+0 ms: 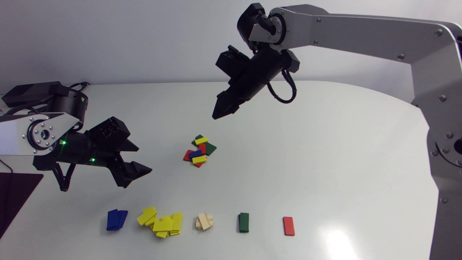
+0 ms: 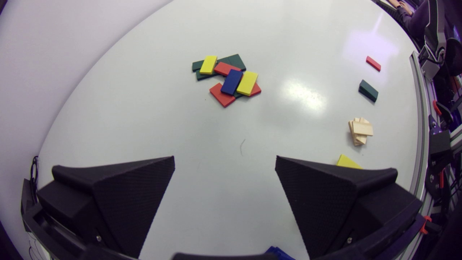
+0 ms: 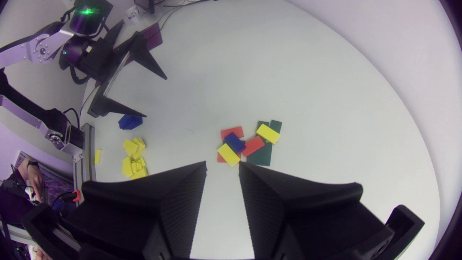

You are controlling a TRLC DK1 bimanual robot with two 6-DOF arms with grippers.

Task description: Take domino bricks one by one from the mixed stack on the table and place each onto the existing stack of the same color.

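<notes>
Mid-table, the mixed stack [image 1: 199,151]: a loose heap of red, green, blue and yellow bricks, touched by neither arm. On top, a blue brick [image 1: 195,154] with a yellow one on either side, red and green poking out from underneath. Up high over the far half of the table [image 1: 325,144], the right gripper [image 1: 216,115], tilted down toward the mixed stack but well clear of it, fingers parted by only a narrow gap, nothing between them. Low on the left, the left gripper [image 1: 144,159], fingers spread wide and empty, hovering above bare table, well apart from the mixed stack. Along the near edge, a row of sorted piles, each apart from the next. At the left end a blue stack [image 1: 116,219], two bricks showing, slightly fanned, near the left gripper. Next a sprawling yellow pile [image 1: 162,223], bricks lying every which way. Then a small wooden stack [image 1: 205,221], skewed. Then a tidy green stack [image 1: 244,222]. Last, at the right end, a red stack [image 1: 288,226], low and flat. From the left wrist, the mixed stack straight ahead of the open fingers, a good way off; from the right wrist, just ahead of the fingertips, far below them
</notes>
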